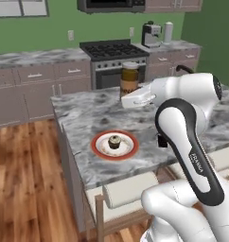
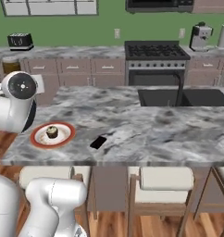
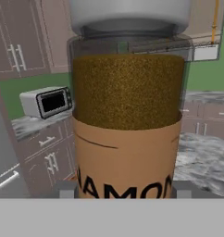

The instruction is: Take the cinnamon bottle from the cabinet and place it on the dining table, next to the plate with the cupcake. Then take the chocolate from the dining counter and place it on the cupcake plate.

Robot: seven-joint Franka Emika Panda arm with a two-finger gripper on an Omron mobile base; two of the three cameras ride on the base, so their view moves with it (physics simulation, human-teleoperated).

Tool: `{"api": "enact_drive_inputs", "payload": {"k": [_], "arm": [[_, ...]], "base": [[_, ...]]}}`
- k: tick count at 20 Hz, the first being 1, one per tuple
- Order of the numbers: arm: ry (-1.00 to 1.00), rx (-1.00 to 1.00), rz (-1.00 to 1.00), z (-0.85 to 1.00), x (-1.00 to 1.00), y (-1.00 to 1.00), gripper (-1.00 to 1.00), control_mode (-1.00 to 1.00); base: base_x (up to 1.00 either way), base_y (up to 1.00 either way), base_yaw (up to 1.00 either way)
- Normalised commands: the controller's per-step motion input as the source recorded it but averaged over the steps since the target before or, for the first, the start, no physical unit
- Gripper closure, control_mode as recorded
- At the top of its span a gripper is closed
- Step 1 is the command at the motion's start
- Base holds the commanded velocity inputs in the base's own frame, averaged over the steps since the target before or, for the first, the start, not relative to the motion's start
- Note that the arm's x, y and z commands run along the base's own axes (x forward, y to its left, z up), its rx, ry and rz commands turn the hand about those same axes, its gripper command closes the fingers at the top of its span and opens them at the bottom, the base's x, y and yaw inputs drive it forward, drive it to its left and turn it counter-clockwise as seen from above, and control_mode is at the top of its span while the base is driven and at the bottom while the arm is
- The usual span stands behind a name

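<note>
Green walls and mauve-brown drawer units ring this kitchen, and our arm is held back short of the dining table [image 1: 88,113], the marble island in the middle of the room. We carry the cinnamon bottle [image 1: 129,78] in our gripper [image 1: 130,98]: in the hand view the jar [image 3: 127,115] stands right between the two finger tips, its tan label band at their level and its pale grey lid at the far end, away from the palm. So the jaws are clamped on the bottle's lower body, one pad on each side.

In the left base view the bottle's long axis stands upright, lid on top, and it hangs in the air on our side of the marble, not touching it as far as we can tell.

The plate [image 1: 115,144] with the cupcake [image 1: 115,141] lies below the jaws and farther from our base, toward the near edge of the table. That is the relation our coming move turns on, as we judge it: we must bring the jar forward, away from us, and down, keeping it upright, and set it on bare marble just beside the orange-red rim, not on it.

The chocolate [image 2: 98,142] lies flat on the marble a little beyond the plate's other side, apart from it, so we should pick the side of the plate away from it.
</note>
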Motion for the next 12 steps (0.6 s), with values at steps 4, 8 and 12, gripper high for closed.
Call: {"api": "enact_drive_inputs", "payload": {"k": [4, 8, 12], "arm": [[0.00, 0.00, 0.00, 0.00, 0.00, 0.00, 1.00, 1.00], [0.00, 0.00, 0.00, 0.00, 0.00, 0.00, 1.00, 1.00], [0.00, 0.00, 0.00, 0.00, 0.00, 0.00, 1.00, 1.00]], "base": [[0.47, -0.16, 0.50], [0.62, -0.12, 0.26], [0.53, -0.03, 0.09]]}}
